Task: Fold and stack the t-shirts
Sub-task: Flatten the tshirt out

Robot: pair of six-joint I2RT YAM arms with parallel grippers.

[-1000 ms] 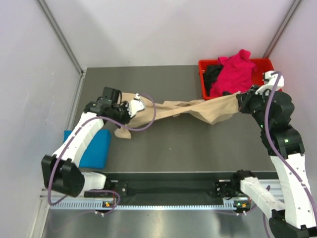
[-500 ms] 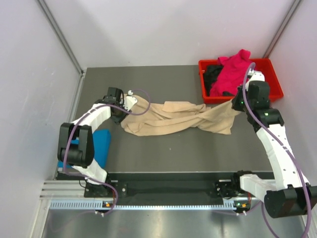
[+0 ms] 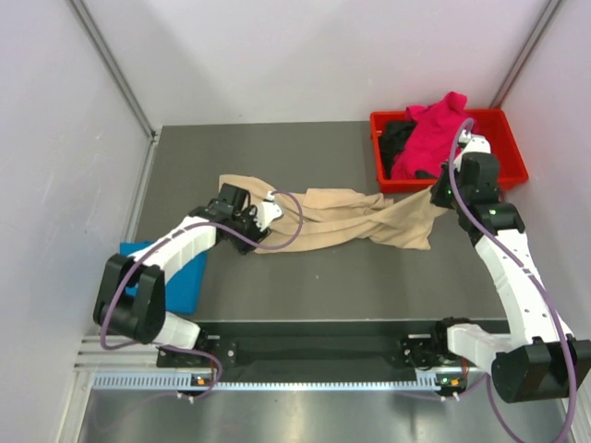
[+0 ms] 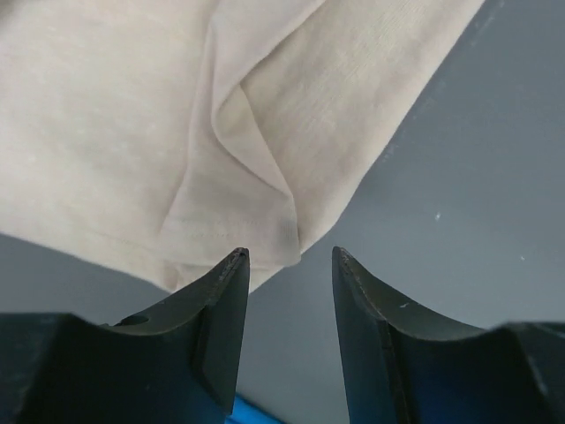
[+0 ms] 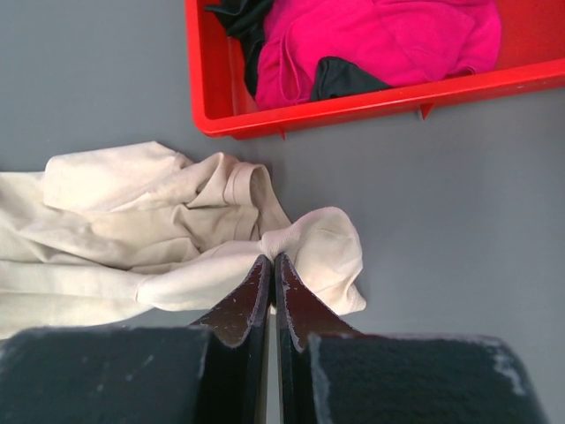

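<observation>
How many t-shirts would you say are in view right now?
4: beige shirt crumpled mid-table; blue shirt folded at the left near edge; magenta shirt and black shirt heaped in the red tray. More may hide underneath.

The beige shirt [image 4: 132, 115] is soft, matt cloth with a fine knit. The pink shirt [image 5: 388, 35], black shirt [image 5: 349, 79] and blue shirt [image 3: 189, 280] look equally matt. The tray [image 5: 353, 102] is smooth red plastic with a slight sheen; the worktop [image 5: 459, 221] is smooth, matt grey.

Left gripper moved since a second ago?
Yes: the left gripper has shifted slightly right, away from the left wall, and is open over the beige shirt.
</observation>
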